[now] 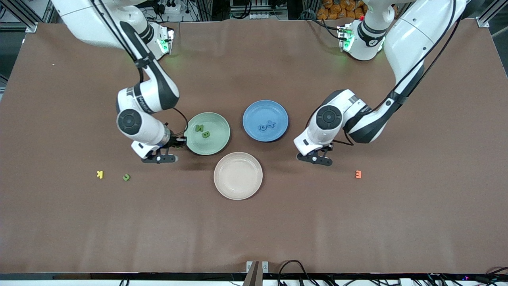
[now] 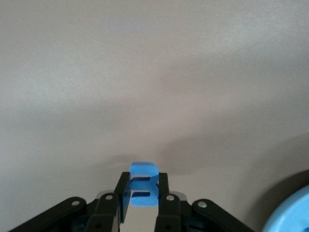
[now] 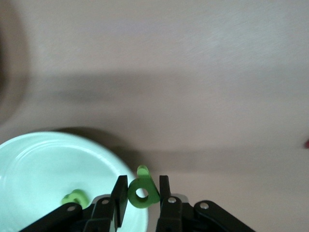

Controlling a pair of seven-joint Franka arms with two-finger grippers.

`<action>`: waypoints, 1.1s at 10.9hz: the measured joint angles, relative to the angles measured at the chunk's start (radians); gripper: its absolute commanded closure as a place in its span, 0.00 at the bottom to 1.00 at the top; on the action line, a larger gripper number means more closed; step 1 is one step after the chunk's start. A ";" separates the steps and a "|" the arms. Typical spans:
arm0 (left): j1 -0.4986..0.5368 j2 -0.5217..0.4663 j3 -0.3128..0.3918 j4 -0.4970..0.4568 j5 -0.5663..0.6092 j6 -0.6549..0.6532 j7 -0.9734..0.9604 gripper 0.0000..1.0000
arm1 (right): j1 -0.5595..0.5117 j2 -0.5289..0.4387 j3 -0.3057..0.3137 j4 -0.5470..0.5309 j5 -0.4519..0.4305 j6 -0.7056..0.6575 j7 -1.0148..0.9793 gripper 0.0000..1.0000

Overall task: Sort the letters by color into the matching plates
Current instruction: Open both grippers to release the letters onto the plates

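The right gripper [image 3: 140, 193] clamps a green letter [image 3: 142, 189] over the rim of the green plate [image 1: 208, 133], where two green letters [image 1: 202, 130] already lie. The left gripper [image 2: 144, 191] grips a blue letter [image 2: 143, 185] above the table near the blue plate [image 1: 265, 120], which holds blue letters [image 1: 266, 125]. Nearer the camera lie the empty beige plate [image 1: 238, 175], a yellow letter [image 1: 100, 174], another green letter [image 1: 126, 177] and an orange letter [image 1: 358, 174].

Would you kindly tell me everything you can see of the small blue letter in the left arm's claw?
The small chunky blue toy letter looks like matte plastic or foam, with a rounded top and two slots cut in its face. It sits upright, pinched at both sides by the left claw, whose black fingers touch it. It hangs over the bare brown table, near the blue plate's rim.
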 measured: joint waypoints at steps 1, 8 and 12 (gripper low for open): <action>-0.012 0.000 0.000 0.000 0.000 -0.003 -0.035 1.00 | 0.029 0.000 0.000 -0.001 0.000 -0.002 0.023 0.68; -0.097 0.000 -0.001 -0.001 -0.033 -0.017 -0.285 1.00 | 0.142 0.002 0.002 -0.006 0.001 -0.010 0.093 0.00; -0.142 0.000 -0.001 0.001 -0.094 -0.018 -0.400 1.00 | 0.145 0.002 -0.001 -0.005 0.001 -0.010 0.097 0.00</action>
